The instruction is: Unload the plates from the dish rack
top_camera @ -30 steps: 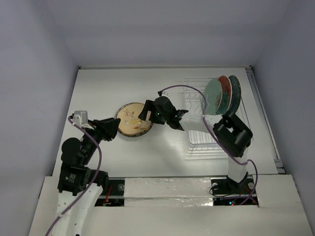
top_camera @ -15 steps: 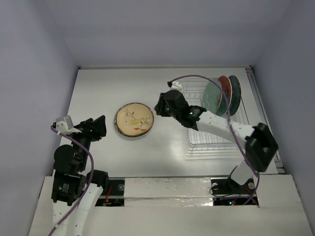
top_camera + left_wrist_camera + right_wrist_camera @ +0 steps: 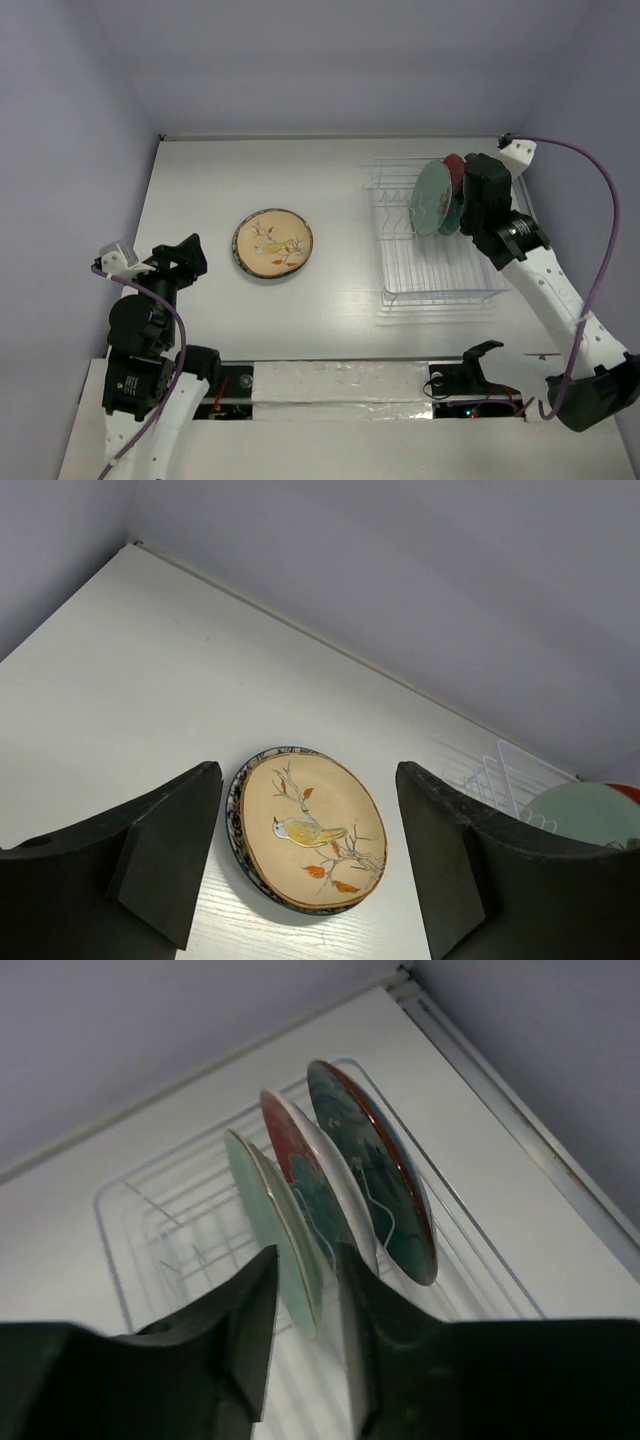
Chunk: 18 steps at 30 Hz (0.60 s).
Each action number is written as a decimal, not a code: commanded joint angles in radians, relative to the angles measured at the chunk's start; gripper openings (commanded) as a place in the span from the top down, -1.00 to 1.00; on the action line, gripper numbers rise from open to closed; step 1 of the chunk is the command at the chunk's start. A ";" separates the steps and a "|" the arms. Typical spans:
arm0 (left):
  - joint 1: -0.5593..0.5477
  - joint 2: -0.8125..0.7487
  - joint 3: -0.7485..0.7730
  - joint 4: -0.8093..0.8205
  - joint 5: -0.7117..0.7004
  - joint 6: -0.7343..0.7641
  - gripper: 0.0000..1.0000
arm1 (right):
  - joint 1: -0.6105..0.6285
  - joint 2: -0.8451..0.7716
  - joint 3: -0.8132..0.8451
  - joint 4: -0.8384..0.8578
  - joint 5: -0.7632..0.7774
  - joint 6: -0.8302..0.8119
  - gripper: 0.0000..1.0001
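By the table's (image 3: 200, 180) right edge, the right hand (image 3: 305, 1257) was over the plates in the dish rack (image 3: 432, 276) (grip unclear), while the left hand (image 3: 308, 775) gaped open.

A robot lab test cell rather than a real kitchen. A bare white table (image 3: 330, 170) is boxed in by plain lilac-grey walls (image 3: 330, 60). 2 arms, the left arm (image 3: 150, 325) and the right arm (image 3: 545, 280), are bolted at its near edge. Purple cables (image 3: 615, 210) loop loose and silver tape (image 3: 340, 380) lines the front. A rack (image 3: 440, 280) with plates (image 3: 432, 198) stands there as props.
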 commanded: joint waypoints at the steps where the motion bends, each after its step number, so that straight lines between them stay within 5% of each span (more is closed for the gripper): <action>1: -0.006 -0.006 0.005 0.026 0.004 -0.010 -0.37 | -0.079 0.068 -0.016 -0.056 -0.002 -0.082 0.18; 14: -0.006 -0.015 -0.024 0.053 0.039 -0.009 -0.51 | -0.204 0.315 -0.019 0.063 -0.094 -0.093 0.06; 18: -0.006 -0.015 -0.025 0.058 0.053 0.001 -0.51 | -0.213 0.359 -0.002 0.089 -0.106 -0.108 0.19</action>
